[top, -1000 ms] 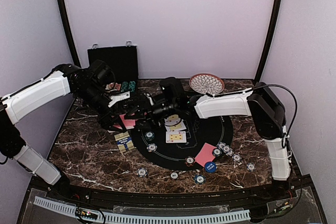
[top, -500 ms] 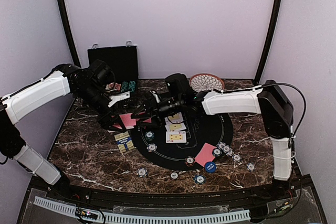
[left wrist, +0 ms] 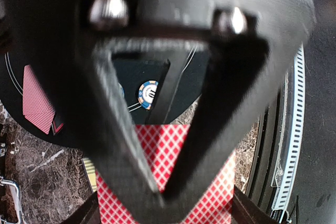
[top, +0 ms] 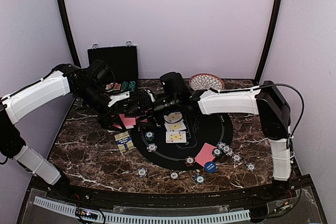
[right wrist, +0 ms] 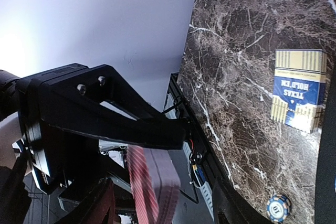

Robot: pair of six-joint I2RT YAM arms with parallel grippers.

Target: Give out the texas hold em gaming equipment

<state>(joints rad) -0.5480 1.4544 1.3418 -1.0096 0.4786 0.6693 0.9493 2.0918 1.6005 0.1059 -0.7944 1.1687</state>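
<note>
My left gripper [top: 124,119] is shut on a stack of red-backed playing cards [top: 128,121], held above the table's left side. In the left wrist view its fingers pinch the red-checked stack [left wrist: 168,150]. My right gripper [top: 139,109] is open right beside it, one finger on each side of the stack [right wrist: 152,182] without visibly touching it. Three face-up cards [top: 176,127] lie on the black round mat [top: 178,153]. A red-backed card [top: 205,154], a blue button [top: 210,167] and striped poker chips [top: 227,150] lie near the mat's front right.
A black hinged case [top: 113,64] stands open at the back left, with chips in front of it. A patterned plate [top: 206,82] sits at the back. A blue and yellow card box [top: 123,141] lies left of the mat. More chips [top: 142,171] dot the front.
The right arm's wrist has shifted slightly left and back, and its gripper stays at the stack of cards. The left arm has held still with the stack.
</note>
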